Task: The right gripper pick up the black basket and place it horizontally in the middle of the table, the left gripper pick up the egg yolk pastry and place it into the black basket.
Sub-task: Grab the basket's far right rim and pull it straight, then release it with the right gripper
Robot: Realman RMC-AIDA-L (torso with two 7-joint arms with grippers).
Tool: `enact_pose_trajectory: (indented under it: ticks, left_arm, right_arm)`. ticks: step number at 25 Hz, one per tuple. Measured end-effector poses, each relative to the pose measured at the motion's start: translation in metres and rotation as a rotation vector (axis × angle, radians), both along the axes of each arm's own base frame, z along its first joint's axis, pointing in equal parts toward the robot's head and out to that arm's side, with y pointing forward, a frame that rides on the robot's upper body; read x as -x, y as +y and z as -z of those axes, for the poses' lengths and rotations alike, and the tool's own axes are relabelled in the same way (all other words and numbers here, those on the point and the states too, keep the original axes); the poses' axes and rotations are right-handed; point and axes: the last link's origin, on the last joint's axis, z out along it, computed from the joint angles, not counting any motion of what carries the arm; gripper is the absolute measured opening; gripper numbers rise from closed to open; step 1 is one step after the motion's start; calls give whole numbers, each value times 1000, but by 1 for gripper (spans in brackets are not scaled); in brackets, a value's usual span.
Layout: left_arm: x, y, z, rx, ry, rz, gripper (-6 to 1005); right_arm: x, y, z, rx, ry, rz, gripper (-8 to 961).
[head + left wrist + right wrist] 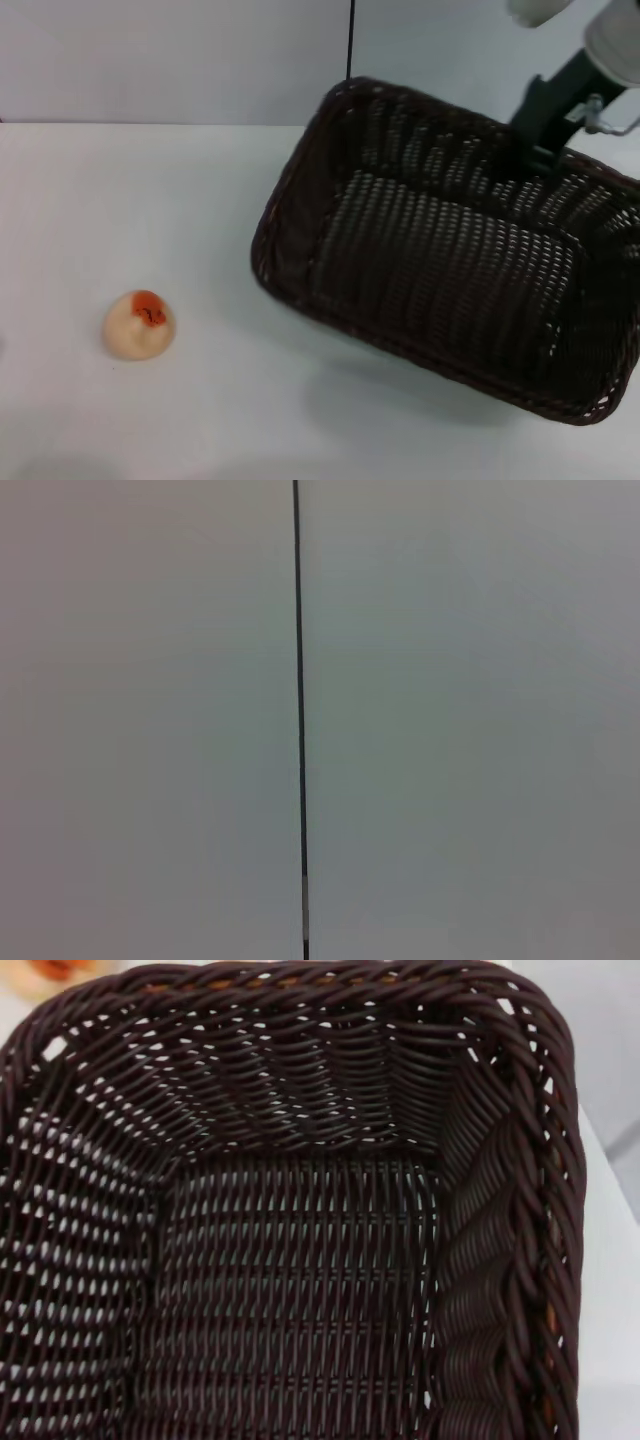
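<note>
Spanning the whole head view, a plain white bench (150,200) meets a pale grey wall (180,60) with one thin dark vertical seam (351,40). Left wrist view shows only that wall and seam; left tool out of sight. Right tool (545,140), black, on a white arm at top right, reaches down to the far rim of the black basket (450,260); most likely gripping the rim; fingertips hidden behind the weave, so opening can't be told. Basket: dark woven wicker, openwork slanted sides, rounded corners, skewed at right of bench, right edge cut off, shadow beneath its near side; lifted or resting unclear. Egg yolk pastry (139,324), small cream dome with orange-red spot, sits on bench at left, well apart.
</note>
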Motion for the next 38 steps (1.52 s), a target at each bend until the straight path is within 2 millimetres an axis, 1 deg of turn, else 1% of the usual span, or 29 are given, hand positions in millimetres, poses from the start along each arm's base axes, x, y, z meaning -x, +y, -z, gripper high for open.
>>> enact_pose_trajectory:
  ticks: [1,4,5,7,10,11,14,15,20,30,38]
  left_arm:
    - [0,-1,1,0,-2,-2,62]
    - [-1,-7,4,-2,-17,-8,98]
    - [-2,-9,5,-6,-26,-11,109]
    - [-2,-11,6,-8,-31,-13,133]
    - [-2,-13,7,-10,-39,-19,129]
    - [-2,-13,7,-10,-39,-19,130]
    - [-2,-13,8,-8,-44,-24,131]
    - [-2,-13,9,-8,-46,-24,132]
    - [-3,-11,11,-7,-56,-22,136]
    - [-2,-3,13,11,-57,-35,144]
    - [-2,2,14,21,-55,-32,150]
  right_arm:
    - [0,0,0,0,0,0,126]
    - [12,-4,16,53,-39,-108,126]
    - [18,-6,26,87,-76,-146,126]
    - [21,-7,29,105,-93,-160,126]
    - [27,-9,38,134,-124,-197,126]
    - [27,-9,38,134,-124,-197,126]
    - [32,-9,41,136,-100,-224,127]
    - [33,-11,45,147,-53,-238,127]
    - [32,-13,52,143,21,-246,127]
    - [18,-9,55,67,46,-165,134]
    - [14,-7,57,27,67,-122,147]
